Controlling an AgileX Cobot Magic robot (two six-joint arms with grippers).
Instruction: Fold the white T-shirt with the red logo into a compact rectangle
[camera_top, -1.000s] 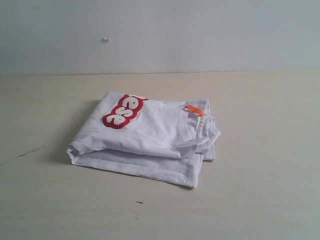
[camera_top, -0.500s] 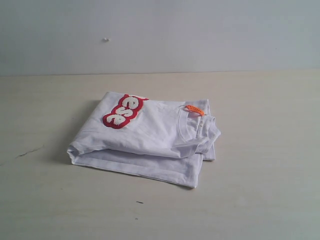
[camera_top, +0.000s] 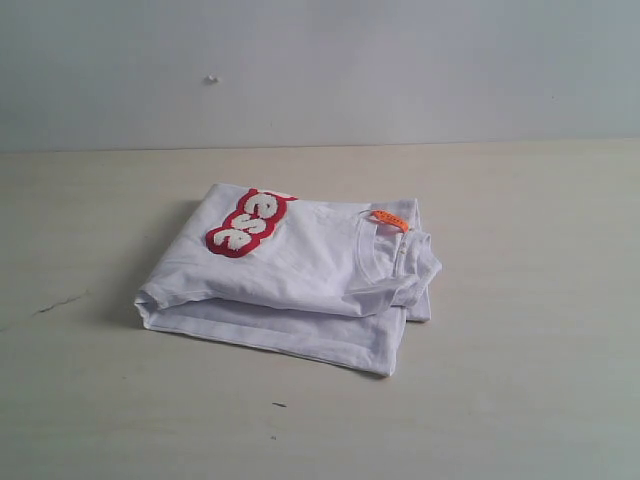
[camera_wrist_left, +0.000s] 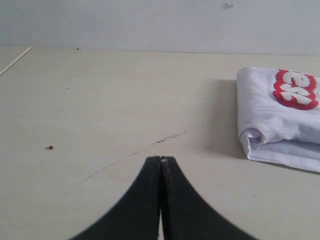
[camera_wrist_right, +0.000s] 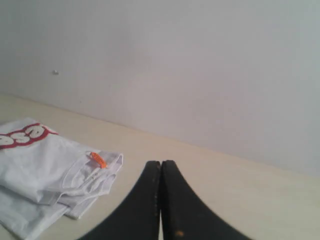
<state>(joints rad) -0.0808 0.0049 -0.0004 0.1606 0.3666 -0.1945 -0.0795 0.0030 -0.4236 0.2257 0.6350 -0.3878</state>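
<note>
The white T-shirt (camera_top: 290, 275) lies folded into a thick rectangle in the middle of the table, collar and orange tag (camera_top: 390, 220) on top at its right. Part of the red logo (camera_top: 248, 223) shows on the upper layer near the far left corner. Neither arm appears in the exterior view. In the left wrist view my left gripper (camera_wrist_left: 161, 160) is shut and empty above bare table, with the T-shirt (camera_wrist_left: 270, 115) and red logo (camera_wrist_left: 296, 90) well off to one side. My right gripper (camera_wrist_right: 161, 163) is shut and empty too, apart from the T-shirt (camera_wrist_right: 45, 170).
The pale wooden table (camera_top: 520, 380) runs back to a plain white wall (camera_top: 400, 70). A thin dark crack (camera_wrist_left: 167, 137) marks the tabletop near the left gripper, and a small brown speck (camera_wrist_left: 50, 147) lies farther off.
</note>
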